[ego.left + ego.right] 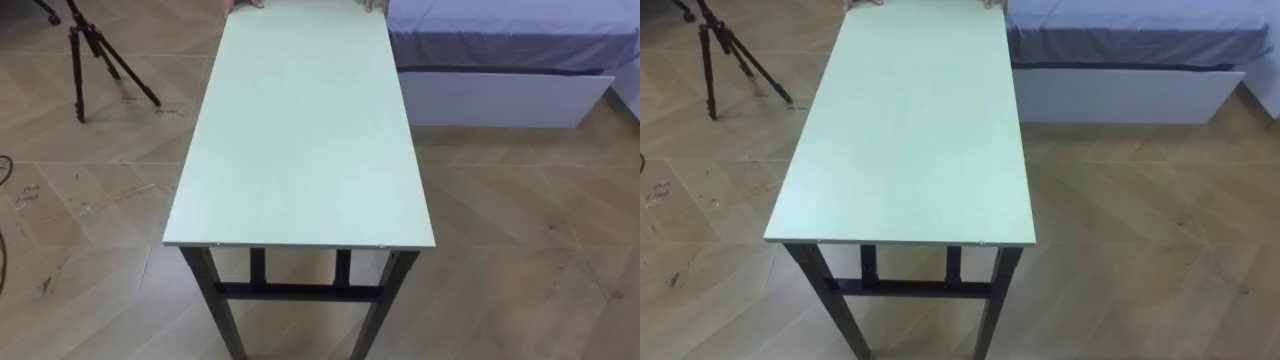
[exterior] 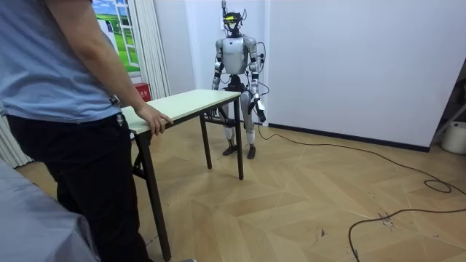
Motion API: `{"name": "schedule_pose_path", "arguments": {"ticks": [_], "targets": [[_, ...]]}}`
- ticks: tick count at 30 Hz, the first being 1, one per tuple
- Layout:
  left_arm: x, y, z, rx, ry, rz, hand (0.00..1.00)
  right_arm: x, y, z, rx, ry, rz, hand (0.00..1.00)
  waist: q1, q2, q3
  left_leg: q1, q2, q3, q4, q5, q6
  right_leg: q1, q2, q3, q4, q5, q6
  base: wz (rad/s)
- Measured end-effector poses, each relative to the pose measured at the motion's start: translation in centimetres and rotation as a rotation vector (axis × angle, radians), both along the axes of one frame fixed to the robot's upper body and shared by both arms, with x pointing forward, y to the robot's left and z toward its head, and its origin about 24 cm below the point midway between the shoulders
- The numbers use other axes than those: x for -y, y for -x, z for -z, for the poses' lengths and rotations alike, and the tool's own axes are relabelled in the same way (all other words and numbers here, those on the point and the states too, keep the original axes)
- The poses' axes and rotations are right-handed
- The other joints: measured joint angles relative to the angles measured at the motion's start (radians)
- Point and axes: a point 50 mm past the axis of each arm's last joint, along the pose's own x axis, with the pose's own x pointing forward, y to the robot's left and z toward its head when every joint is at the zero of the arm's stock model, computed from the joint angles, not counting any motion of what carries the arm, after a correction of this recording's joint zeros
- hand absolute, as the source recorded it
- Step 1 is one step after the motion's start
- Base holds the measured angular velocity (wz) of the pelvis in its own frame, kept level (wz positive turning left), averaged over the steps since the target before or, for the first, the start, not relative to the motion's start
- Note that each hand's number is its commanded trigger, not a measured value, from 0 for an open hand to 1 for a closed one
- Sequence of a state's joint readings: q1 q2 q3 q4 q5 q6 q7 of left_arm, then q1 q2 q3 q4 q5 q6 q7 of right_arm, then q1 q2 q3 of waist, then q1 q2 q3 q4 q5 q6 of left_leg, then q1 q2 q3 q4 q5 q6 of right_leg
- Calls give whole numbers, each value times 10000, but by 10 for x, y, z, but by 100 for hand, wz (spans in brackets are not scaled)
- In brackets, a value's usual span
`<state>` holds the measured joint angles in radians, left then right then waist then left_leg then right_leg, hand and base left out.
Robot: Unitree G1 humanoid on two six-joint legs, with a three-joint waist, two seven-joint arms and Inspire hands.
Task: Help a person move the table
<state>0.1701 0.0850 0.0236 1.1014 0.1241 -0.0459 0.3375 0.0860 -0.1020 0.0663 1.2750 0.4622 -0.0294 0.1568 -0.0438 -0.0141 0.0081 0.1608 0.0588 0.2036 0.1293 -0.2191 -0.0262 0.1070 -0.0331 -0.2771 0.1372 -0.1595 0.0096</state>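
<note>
Closest to me, a person (image 2: 65, 109) in a blue shirt holds one short end of the pale green bench (image 1: 300, 140) with a hand (image 2: 154, 118), a bed (image 1: 500, 60) just beside that end. Facing it from the other short end stands the robot, left robot hand (image 2: 260, 113) and right robot hand (image 2: 217, 83) down by its sides, apart from the top; whether they are spread or closed I cannot tell. Off to the robot's left a tripod (image 1: 85, 50) stands on the wood floor (image 1: 520, 220).

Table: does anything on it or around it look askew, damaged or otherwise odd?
Nothing is damaged or spilled: the table stands level with a bare top. One oddity: a person's hand holds the end away from the robot, while the robot's left hand hangs beside its hip, off the table.
</note>
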Motion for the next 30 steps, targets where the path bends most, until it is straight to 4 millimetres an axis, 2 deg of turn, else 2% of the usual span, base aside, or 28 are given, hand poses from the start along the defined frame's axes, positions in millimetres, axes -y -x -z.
{"name": "schedule_pose_path", "arguments": {"ticks": [9,10,11,12,15,24,30], "targets": [[1,0,0,-54,145,51,0,0,0,0,7,-146,35,0,-14,-25,-7,-18,0,-3,1,0,0,-5,-2,-1,-24,1,3,0],[0,1,1,-60,295,-27,0,-1,0,0,33,-219,43,0,-8,-72,-30,-22,-1,-3,1,0,0,-5,-4,-4,-29,0,4,0],[0,1,1,-56,425,-173,0,-1,0,0,34,-258,86,0,14,-36,-10,-22,-3,-5,1,0,0,-4,-5,-3,-31,-1,5,0],[1,3,2,-63,701,-482,0,-2,0,0,35,-360,140,0,25,-95,-35,-17,-7,-2,1,0,0,-4,-8,-1,-32,-2,8,0],[1,7,4,-61,1489,-1510,0,-2,0,0,74,-524,377,0,-4,-123,-36,-22,-9,6,1,0,0,-23,-13,2,-30,-3,8,0],[8,7,7,659,4131,-3717,0,-3,2,-1,288,-1115,719,0,264,-105,-23,-41,0,28,23,0,0,-52,-9,19,4,-2,7,0],[13,-5,5,1387,5475,-4429,0,-4,-18,-6,1257,-1538,482,0,254,63,-44,-147,3,60,64,0,0,-216,-39,2,140,2,2,0]]}}
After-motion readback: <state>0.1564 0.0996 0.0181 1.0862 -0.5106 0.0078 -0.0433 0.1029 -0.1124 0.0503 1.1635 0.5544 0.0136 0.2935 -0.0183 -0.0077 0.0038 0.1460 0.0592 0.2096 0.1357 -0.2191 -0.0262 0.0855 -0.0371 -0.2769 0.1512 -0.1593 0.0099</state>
